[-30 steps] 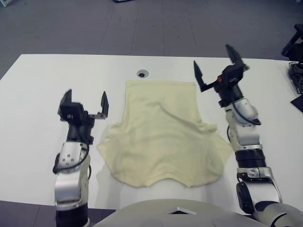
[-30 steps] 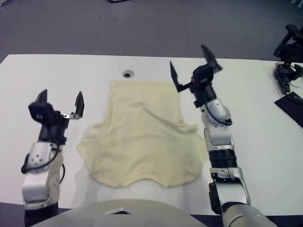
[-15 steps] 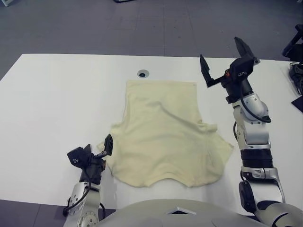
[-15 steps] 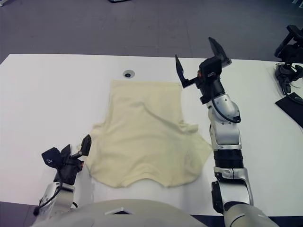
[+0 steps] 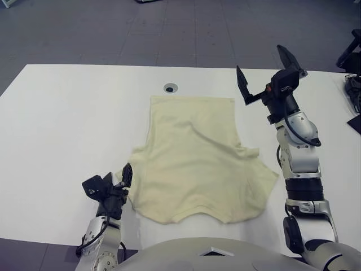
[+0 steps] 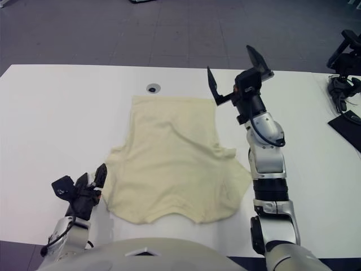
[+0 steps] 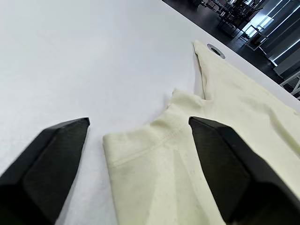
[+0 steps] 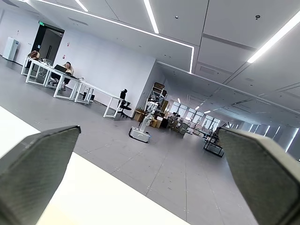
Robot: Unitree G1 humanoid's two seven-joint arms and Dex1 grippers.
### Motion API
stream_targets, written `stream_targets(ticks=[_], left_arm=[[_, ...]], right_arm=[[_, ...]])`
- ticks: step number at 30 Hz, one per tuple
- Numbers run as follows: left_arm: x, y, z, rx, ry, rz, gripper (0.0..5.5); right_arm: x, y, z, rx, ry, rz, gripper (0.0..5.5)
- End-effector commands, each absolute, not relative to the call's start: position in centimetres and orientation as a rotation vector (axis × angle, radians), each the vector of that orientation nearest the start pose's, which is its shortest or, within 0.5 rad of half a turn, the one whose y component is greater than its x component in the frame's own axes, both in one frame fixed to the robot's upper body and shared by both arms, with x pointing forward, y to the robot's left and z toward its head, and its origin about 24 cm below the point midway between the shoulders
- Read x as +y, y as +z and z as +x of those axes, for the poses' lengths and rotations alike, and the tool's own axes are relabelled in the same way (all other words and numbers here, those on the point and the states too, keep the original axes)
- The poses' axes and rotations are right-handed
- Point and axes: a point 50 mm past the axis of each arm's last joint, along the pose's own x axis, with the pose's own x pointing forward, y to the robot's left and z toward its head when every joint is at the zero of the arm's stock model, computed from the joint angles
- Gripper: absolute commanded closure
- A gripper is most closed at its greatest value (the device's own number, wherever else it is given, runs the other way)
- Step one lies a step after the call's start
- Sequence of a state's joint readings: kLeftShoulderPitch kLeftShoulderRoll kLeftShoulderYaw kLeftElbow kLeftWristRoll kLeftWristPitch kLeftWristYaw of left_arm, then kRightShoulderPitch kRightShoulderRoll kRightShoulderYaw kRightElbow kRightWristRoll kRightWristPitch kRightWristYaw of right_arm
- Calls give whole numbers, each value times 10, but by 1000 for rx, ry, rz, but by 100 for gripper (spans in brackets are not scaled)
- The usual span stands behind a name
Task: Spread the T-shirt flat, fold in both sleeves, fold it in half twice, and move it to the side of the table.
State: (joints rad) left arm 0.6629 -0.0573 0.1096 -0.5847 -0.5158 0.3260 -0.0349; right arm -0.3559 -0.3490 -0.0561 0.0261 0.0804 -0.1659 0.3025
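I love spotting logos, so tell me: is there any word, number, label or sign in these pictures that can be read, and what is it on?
No text here can be read.
T-shirt: plain pale yellow, no print shows.
Table: bare white top, no label shows.
Green sign, far off in the right wrist view: too small to read.

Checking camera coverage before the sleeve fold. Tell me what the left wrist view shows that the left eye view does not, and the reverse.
Left wrist view adds: the stitched hem of the sleeve on the robot's left, up close, lying on the table between the fingers of the open left gripper. Left eye view adds: the whole T-shirt outline, and the right gripper, open and raised beside the shirt's far right corner. Shared: the T-shirt, the white table, its round cable hole and the left gripper.
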Motion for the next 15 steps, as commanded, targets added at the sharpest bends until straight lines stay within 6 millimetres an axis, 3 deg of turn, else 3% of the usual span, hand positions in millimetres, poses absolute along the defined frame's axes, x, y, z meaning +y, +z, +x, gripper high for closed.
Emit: stream_targets(ticks=[1, 15], left_arm=[[178, 22, 116, 380, 171, -513, 254], [180, 25, 119, 358, 190, -501, 483]], right_arm=[[-179, 161, 306, -466, 322, -332, 10], [-177, 155, 304, -441, 324, -332, 10]])
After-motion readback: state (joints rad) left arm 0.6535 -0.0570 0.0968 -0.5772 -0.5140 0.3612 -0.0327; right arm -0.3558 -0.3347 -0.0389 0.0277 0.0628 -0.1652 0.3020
